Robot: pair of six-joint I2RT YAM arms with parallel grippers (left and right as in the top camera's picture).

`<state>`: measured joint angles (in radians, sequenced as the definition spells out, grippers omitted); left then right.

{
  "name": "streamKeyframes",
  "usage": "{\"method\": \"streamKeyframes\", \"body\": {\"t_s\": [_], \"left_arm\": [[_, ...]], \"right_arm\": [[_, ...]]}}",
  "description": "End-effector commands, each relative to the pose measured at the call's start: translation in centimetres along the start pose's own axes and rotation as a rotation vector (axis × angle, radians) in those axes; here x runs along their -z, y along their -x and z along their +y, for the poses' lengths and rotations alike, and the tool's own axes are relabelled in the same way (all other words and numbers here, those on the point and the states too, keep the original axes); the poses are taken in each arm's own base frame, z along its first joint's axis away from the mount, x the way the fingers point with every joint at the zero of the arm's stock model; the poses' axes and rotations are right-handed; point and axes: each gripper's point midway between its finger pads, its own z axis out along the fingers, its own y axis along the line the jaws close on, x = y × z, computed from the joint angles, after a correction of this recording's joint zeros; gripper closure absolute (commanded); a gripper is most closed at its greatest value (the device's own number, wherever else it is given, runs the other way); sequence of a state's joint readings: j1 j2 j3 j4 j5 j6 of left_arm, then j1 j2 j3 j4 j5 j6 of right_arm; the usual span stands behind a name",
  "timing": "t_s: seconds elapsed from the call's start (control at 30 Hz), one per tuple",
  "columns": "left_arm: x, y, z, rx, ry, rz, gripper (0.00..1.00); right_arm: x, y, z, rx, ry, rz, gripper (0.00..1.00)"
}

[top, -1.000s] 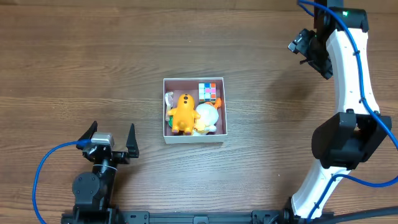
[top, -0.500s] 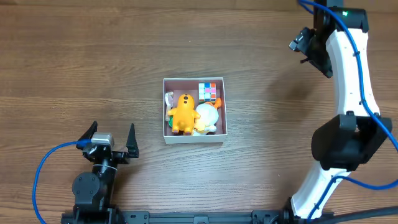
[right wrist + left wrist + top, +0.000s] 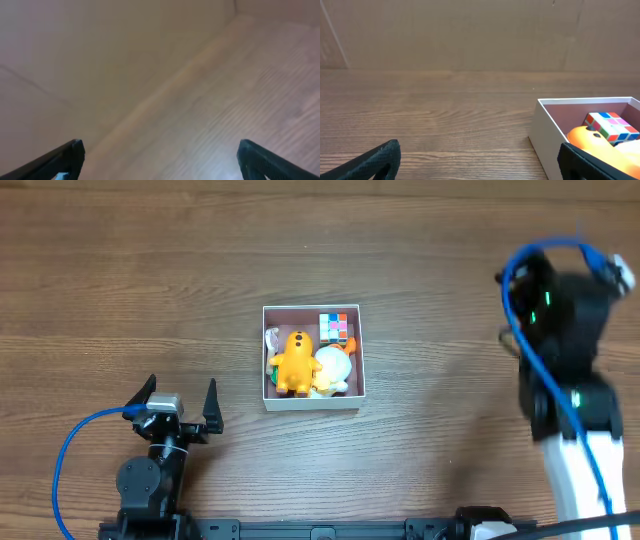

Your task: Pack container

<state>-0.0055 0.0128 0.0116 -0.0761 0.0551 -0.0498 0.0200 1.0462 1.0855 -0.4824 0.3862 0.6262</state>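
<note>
The left gripper [image 3: 181,395] sits front-left, released, with its jaws spread. At the centre of the wooden table [image 3: 120,280], the container [image 3: 312,404] holds a yellow plush toy [image 3: 294,360], a puzzle cube [image 3: 336,327] and a white toy [image 3: 333,364]. The right gripper [image 3: 159,157] hangs spread and empty, far right.

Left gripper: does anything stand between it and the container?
Nothing visible does. Only bare wooden table lies between the open left gripper and the container; the toys all sit inside it.

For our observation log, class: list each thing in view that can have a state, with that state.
container: open, toys inside
yellow toy: lying in container
puzzle cube: scrambled, in container
left end effector: open, empty
right end effector: open, empty
</note>
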Motion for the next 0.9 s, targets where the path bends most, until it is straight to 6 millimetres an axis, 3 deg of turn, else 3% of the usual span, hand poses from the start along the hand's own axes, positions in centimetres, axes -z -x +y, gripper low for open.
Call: {"method": "streamKeyframes", "body": {"t_s": [0.0, 0.13, 0.33, 0.53, 0.6, 0.8, 0.87], "left_arm": [[0.0, -0.1, 0.3, -0.012, 0.014, -0.004, 0.00], [0.0, -0.1, 0.3, -0.012, 0.014, -0.004, 0.00], [0.0, -0.1, 0.3, -0.012, 0.014, -0.004, 0.00], [0.0, -0.1, 0.3, -0.012, 0.014, -0.004, 0.00], [0.0, -0.1, 0.3, -0.012, 0.014, -0.004, 0.00], [0.0, -0.1, 0.3, -0.012, 0.014, -0.004, 0.00], [0.0, -0.1, 0.3, -0.012, 0.014, -0.004, 0.00]], "right_arm": [[3.1, -1.7, -3.3, -0.019, 0.025, -0.045, 0.00], [5.9, -5.2, -6.9, -0.046, 0.095, -0.086, 0.00], [6.2, -10.0, -10.2, -0.042, 0.178, -0.131, 0.00], [7.0, -11.1, -8.5, 0.263, 0.361, -0.271, 0.00], [6.7, -11.6, -8.7, 0.274, 0.355, -0.261, 0.00], [5.5, -16.6, -8.2, 0.312, 0.489, -0.144, 0.00], [5.5, -16.4, -8.2, 0.317, 0.482, -0.154, 0.00]]}}
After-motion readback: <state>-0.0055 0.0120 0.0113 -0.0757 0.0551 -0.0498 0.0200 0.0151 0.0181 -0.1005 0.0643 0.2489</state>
